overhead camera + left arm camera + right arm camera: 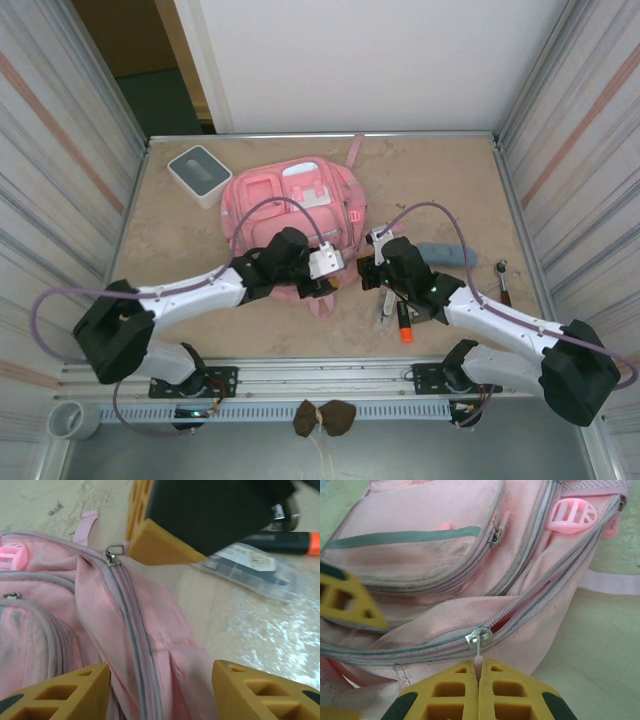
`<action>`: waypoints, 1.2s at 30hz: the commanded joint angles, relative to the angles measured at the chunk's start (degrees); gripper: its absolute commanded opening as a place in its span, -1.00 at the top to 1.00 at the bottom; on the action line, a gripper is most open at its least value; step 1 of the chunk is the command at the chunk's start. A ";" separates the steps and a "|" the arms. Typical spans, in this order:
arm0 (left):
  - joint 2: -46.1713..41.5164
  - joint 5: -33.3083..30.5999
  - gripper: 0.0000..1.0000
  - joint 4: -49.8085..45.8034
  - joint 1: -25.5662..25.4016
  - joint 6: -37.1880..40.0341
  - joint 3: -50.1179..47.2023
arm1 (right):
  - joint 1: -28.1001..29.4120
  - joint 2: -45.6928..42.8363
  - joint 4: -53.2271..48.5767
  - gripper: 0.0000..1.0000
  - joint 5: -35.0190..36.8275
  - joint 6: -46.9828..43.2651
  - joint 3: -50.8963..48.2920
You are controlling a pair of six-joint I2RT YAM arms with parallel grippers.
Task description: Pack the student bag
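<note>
At the table's (440, 180) far-left corner we see the grey-and-white box (198, 172) — the student bag (290, 200) lies just beside it, mid-table. The left gripper (160, 685) straddles the bag's near edge, jaws apart, holding nothing; the right gripper (479, 687) is pinched on the zip pull (479, 639). Beyond — the far-right tabletop lies bare to its edge.

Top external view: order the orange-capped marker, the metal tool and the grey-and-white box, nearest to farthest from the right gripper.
From the right gripper, shut on the student bag's zip pull:
1. the orange-capped marker, just toward the near edge.
2. the metal tool, far to the right.
3. the grey-and-white box, far-left corner, beyond the bag.
</note>
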 commanded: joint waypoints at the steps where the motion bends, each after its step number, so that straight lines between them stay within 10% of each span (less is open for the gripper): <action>1: 4.22 -4.28 -0.06 1.57 -0.74 -1.32 4.33 | 0.76 -2.95 3.93 1.00 0.76 0.80 -0.30; 11: 1.49 5.29 0.97 3.81 1.49 1.04 0.61 | -5.04 -0.67 0.87 1.00 7.45 0.17 -2.38; 16: -5.07 17.09 1.00 6.57 4.82 0.00 -5.26 | -13.74 3.33 0.95 1.00 7.19 0.81 -1.39; 32: -9.62 23.68 1.00 9.60 10.33 -0.11 -10.54 | -24.03 23.51 2.65 1.00 -1.56 1.77 11.81; 36: -7.72 23.75 1.00 9.91 10.42 0.55 -9.70 | -25.14 18.46 -3.02 0.59 -9.57 1.29 12.25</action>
